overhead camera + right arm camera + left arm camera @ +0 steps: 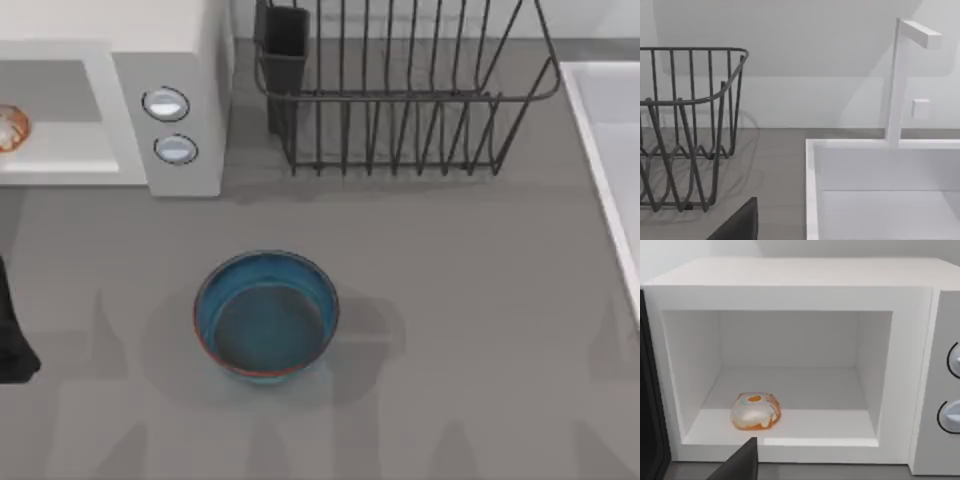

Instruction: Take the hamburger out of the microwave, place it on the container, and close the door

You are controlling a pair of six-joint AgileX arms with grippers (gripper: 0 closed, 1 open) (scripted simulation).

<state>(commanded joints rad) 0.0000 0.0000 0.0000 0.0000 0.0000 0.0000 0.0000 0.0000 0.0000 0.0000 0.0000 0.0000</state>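
The white microwave [180, 60] stands at the table's back left with its cavity open. The hamburger [756, 411], a small cream lump with orange patches, lies on the cavity floor near the front; the top view catches it at the far left edge as hamburger [10, 128]. A dark upright strip [650, 390] borders the opening, and I cannot tell whether it is the door. My left gripper [740, 462] hangs in front of the cavity, short of the hamburger. The container [265, 315], a round blue bowl, sits empty mid-table. My right gripper [737, 222] is parked facing the sink.
A dark wire dish rack [400, 100] stands at the back centre, right of the microwave. A white sink [610, 150] with a faucet [897, 80] runs along the right edge. Part of my left arm [12, 340] shows dark at the left edge.
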